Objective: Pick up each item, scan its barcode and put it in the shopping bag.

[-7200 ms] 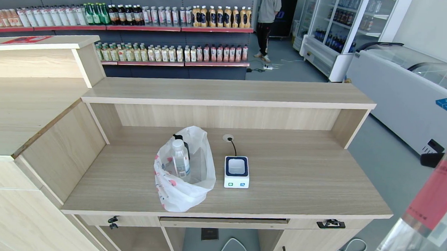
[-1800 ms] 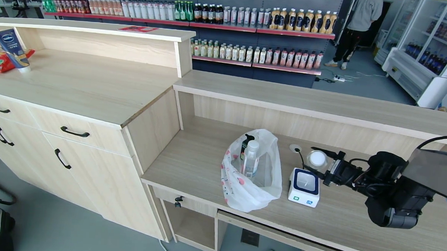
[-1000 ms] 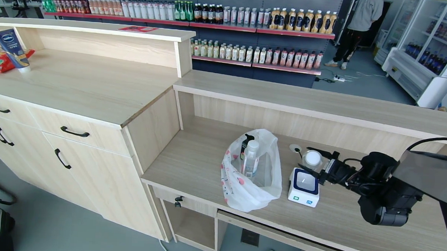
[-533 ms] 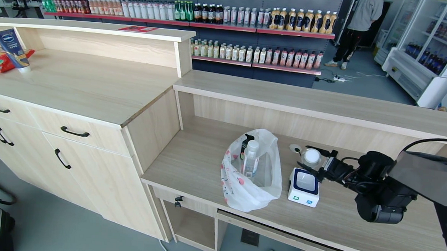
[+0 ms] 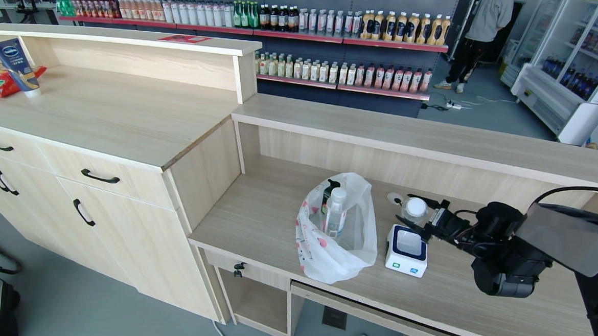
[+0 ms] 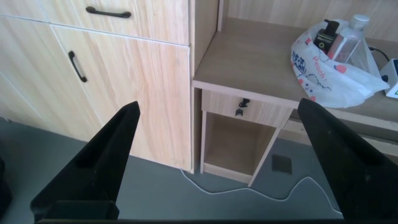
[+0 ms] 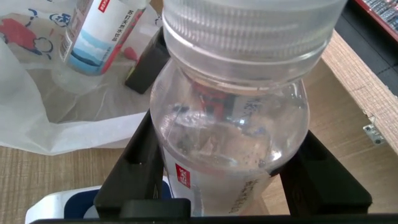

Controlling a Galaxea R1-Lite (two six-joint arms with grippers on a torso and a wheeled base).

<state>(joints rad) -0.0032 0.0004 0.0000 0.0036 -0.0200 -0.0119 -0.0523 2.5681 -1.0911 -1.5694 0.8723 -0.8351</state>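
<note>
The light wooden counter (image 5: 275, 223) carries a white scanner (image 5: 406, 250) on its lower shelf, and everything else is placed from that scanner. Just to the scanner's left, near but apart from it, stands the white printed shopping bag (image 5: 325, 261) with its mouth open upward. The right gripper (image 5: 410, 210) reaches in from the scanner's right, above the shelf, and its two dark fingers (image 7: 140, 158) are closed on the sides of a clear bottle with a white cap (image 5: 415, 207), one on each side. This bottle hangs cap-up over the scanner's far edge, and part of the scanner's blue and white casing shows beneath it in the right wrist view. The left gripper (image 6: 217, 106) sits low before the cupboard fronts, well to the scanner's left, its fingers spread wide with nothing between them. Inside the bag, left of the scanner, a smaller clear bottle (image 5: 334, 213) stands upright, and a dark-topped item (image 5: 330, 189) sits just behind it. A black cable (image 5: 401, 212) leaves the scanner's back toward a round hole (image 5: 394, 197) in the shelf.
</note>
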